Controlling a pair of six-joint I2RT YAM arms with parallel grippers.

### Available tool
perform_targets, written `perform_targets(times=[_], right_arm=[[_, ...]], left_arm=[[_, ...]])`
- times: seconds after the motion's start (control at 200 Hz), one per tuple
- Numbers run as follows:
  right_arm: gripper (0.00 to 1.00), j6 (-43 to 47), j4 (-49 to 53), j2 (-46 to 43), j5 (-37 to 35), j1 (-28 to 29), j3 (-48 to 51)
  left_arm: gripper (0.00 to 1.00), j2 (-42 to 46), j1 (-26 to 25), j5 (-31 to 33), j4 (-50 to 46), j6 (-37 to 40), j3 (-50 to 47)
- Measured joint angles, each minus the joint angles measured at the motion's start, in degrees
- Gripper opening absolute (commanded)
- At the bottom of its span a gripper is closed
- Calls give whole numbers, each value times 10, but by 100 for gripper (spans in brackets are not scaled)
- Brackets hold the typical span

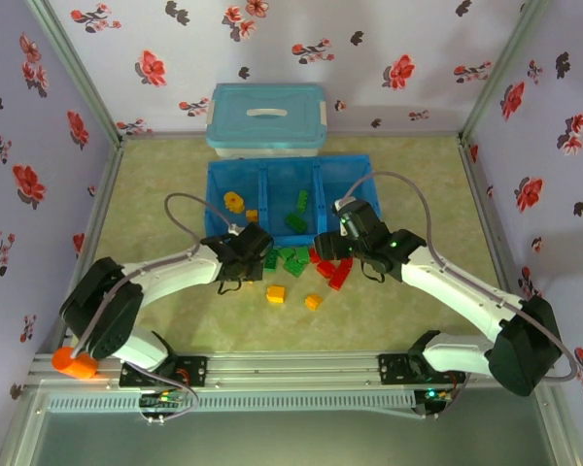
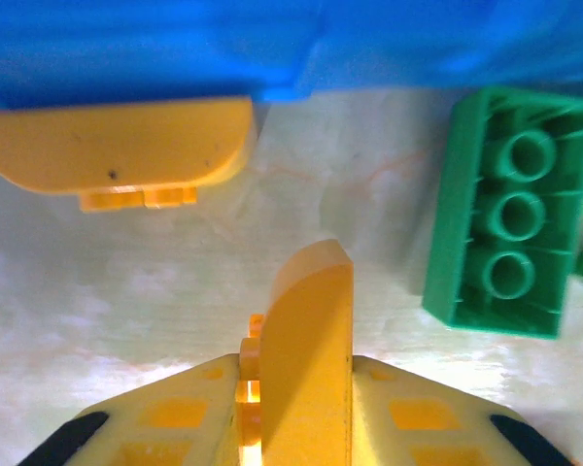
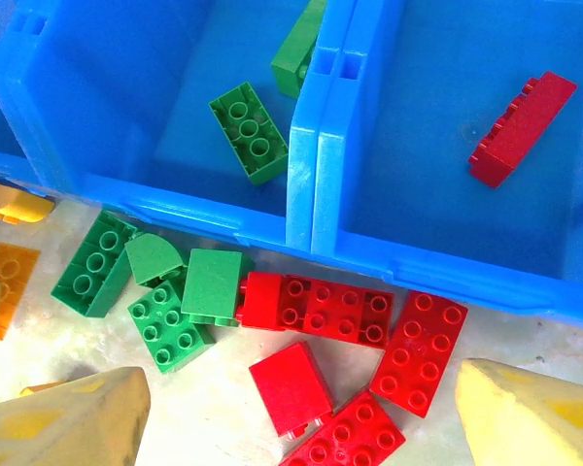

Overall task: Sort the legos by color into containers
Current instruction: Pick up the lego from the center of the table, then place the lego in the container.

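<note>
The left gripper [image 2: 296, 393] is pinched on a yellow curved-top brick [image 2: 306, 330], which stands upright between the pads, gripped by its flat side faces, at table level just before the near wall of the blue tray [image 2: 175, 49]. The hold is judged sound: the brick is light, rigid and smooth (slippery on the curve, so the flat faces are the correct purchase). A second yellow curved brick [image 2: 117, 146] lies against that wall, and a green brick [image 2: 510, 209] lies to the right. The right gripper [image 3: 301, 413] hangs spread wide above loose red bricks [image 3: 335, 311]. Green bricks [image 3: 248, 131] occupy the middle compartment, and one red brick [image 3: 520, 126] the right compartment.
</note>
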State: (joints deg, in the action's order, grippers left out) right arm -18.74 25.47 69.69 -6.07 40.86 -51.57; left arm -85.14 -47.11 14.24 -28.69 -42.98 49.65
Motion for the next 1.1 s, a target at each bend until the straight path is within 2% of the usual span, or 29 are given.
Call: perform_targets(times=[0.145,0.325,0.555,0.805,0.86,0.935,0.96,1.015,1.1], right_arm=[[82,-2,0,0,0,0,4],[82,-10,-4,0,0,0,6],[82,-19,-9,0,1,0,19],[84,-35,-10,-10,2,0,45],[84,-38,-11,-15,3,0,49],[84,-41,-14,-18,3,0,49],[84,-41,-15,-18,5,0,49],[84,-43,-16,-18,6,0,49],[84,-43,-16,-18,10,0,49]], left_arm=[[25,61,15,14,-19,23,38],[25,75,79,23,-23,64,107],[25,17,148,10,-19,106,177],[26,-70,190,-9,-18,128,220],[33,-84,194,-10,-18,133,229],[62,-100,198,-14,-20,137,244],[68,-103,198,-14,-21,139,248],[71,-106,199,-16,-22,136,256],[70,-105,198,-16,-22,136,262]])
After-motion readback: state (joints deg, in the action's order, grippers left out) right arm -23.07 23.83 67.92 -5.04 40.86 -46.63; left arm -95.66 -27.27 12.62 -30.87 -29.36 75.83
